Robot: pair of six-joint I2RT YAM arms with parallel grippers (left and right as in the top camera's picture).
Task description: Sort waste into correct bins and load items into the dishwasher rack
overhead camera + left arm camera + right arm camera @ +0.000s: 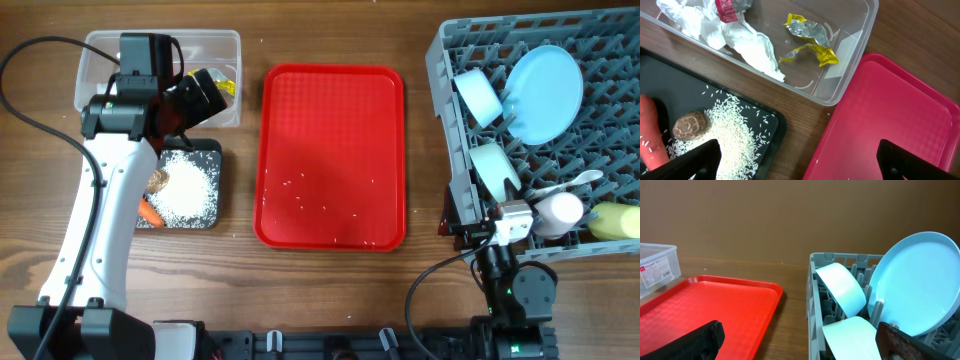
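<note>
Overhead, left arm [105, 190] hides part of clear tub [210, 45].

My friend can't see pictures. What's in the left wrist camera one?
A clear tub holds a crumpled napkin, a red wrapper and a yellow wrapper. Beside it, a black tray holds rice, a brown lump and a carrot, with a red tray on the right. The open left gripper hangs above.

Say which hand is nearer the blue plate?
Right. The right gripper sits beside the rack, near the plate; the left gripper hovers beyond the red tray, by the clear tub.
</note>
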